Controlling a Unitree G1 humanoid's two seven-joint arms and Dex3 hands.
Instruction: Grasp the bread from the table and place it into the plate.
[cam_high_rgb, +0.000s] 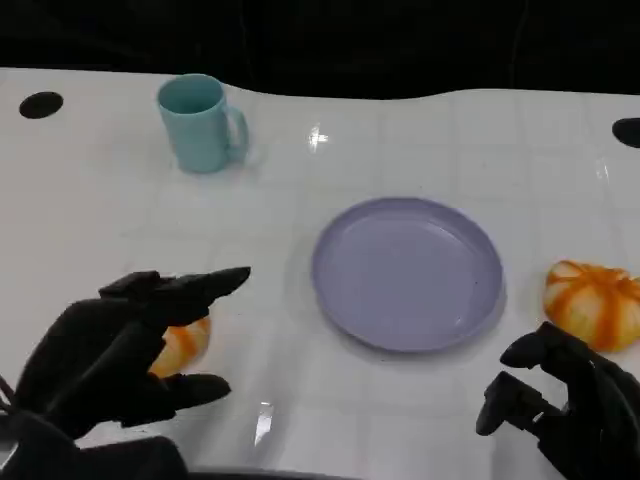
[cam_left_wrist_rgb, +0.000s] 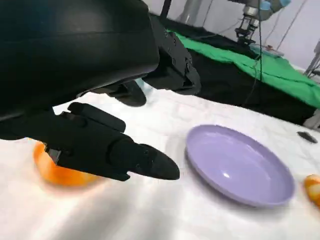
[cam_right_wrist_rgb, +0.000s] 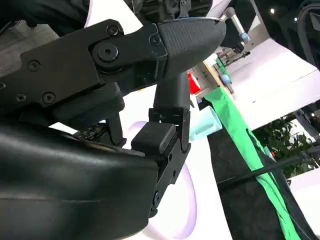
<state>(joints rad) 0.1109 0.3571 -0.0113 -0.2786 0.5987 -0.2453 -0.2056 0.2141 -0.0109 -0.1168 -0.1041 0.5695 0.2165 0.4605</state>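
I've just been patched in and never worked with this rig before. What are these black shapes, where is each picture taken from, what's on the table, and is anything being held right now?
The black shapes are a humanoid robot's two hands. The head view looks down from the robot at a white table: left hand at lower left, right hand at lower right. The other two pictures come from cameras behind each wrist, so each hand looms large.

On the table: a lavender plate in the middle with nothing on it, a teal mug farther back, one orange-glazed bread near the right hand, and another bread under the left hand.

The left hand's fingers are spread around that bread without closing on it. The right hand holds nothing, fingers curled.
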